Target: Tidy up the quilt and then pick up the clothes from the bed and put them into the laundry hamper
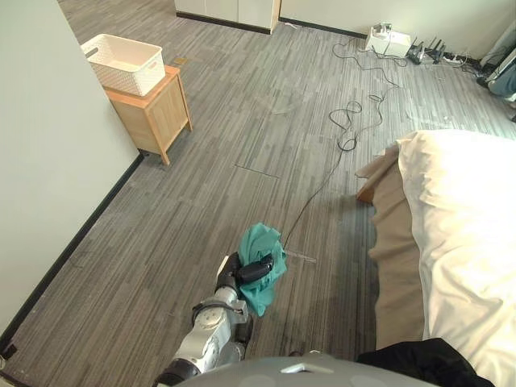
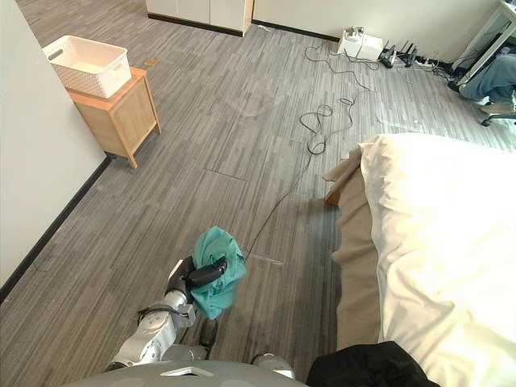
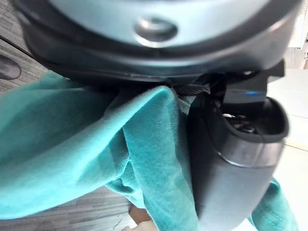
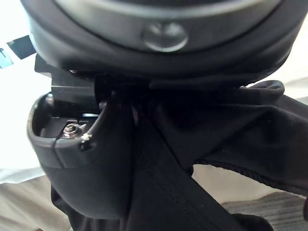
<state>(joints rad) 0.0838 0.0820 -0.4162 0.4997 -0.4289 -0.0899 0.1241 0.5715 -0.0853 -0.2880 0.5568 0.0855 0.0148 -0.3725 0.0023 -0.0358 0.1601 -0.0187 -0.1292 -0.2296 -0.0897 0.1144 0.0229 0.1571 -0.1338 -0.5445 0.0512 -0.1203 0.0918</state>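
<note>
A teal garment (image 1: pixel 262 244) hangs bunched above the grey floor, with my left hand (image 1: pixel 244 272) shut on it; in the left wrist view the teal cloth (image 3: pixel 72 159) runs under the palm beside the thumb (image 3: pixel 236 159). A black garment (image 4: pixel 231 139) is clamped between the palm and thumb of my right hand (image 4: pixel 82 159), and it shows as a dark heap (image 1: pixel 419 363) at the bed's near edge. The white slatted laundry hamper (image 1: pixel 125 63) stands on a small wooden cabinet (image 1: pixel 157 109) far off to the left by the wall. The white quilt (image 1: pixel 468 226) lies spread over the bed on the right.
A light wall (image 1: pixel 48 145) with a dark skirting runs along the left. Black cables (image 1: pixel 351 121) trail over the floor to a white box and power strips (image 1: pixel 387 40) at the back. The bed's tan skirt (image 1: pixel 395 242) bounds the walkway on the right.
</note>
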